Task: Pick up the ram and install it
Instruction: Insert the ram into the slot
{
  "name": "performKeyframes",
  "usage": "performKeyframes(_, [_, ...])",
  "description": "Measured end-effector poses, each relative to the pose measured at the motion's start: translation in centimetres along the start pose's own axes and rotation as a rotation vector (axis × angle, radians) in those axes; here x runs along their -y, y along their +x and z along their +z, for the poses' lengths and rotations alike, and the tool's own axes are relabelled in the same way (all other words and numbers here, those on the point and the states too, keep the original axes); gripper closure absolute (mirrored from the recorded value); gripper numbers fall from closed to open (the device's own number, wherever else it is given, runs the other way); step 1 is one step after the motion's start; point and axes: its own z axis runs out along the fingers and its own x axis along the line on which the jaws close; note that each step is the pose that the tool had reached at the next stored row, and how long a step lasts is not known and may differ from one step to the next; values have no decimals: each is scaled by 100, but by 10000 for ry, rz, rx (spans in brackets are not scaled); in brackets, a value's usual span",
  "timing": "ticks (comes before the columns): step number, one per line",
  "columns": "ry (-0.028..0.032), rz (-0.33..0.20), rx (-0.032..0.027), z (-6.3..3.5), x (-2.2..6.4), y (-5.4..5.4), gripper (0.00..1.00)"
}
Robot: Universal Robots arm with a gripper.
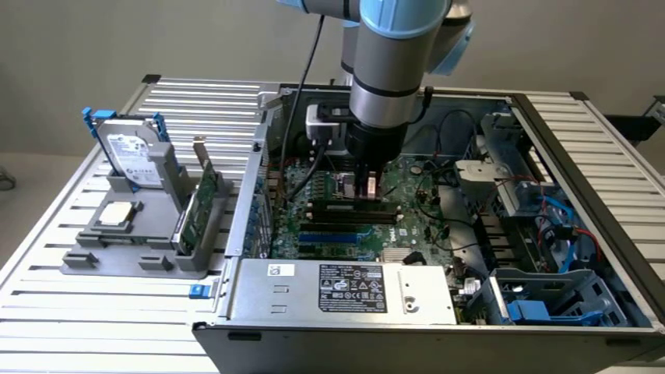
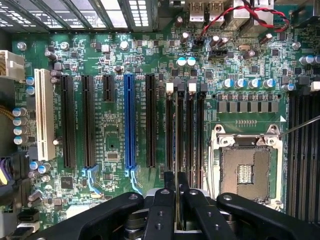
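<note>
The ram (image 2: 178,135) is seen edge-on as a thin strip running along a black memory slot (image 2: 170,130) of the green motherboard (image 2: 120,60), beside the CPU socket (image 2: 247,170). My gripper (image 2: 177,176) is shut on it, a black finger on each side of its near end. Whether the ram is seated in the slot or just above it, I cannot tell. In the exterior view my gripper (image 1: 365,191) points straight down inside the open computer case (image 1: 582,156), low over the memory slots (image 1: 353,209).
A row of long expansion slots, one of them blue (image 2: 130,120), lies beside the memory slots. Red and black cables (image 2: 250,15) cross the board's edge. Outside the case, a grey holder (image 1: 124,261) carries a hard drive (image 1: 135,152) and a green expansion card (image 1: 202,206). The power supply (image 1: 343,288) fills the left part of the case's front.
</note>
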Motion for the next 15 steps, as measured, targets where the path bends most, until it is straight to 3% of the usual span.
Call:
performKeyframes(10, [-1,-84,-76,20,1,5,87])
performKeyframes(15, [2,-109,-85,31,1,4,87])
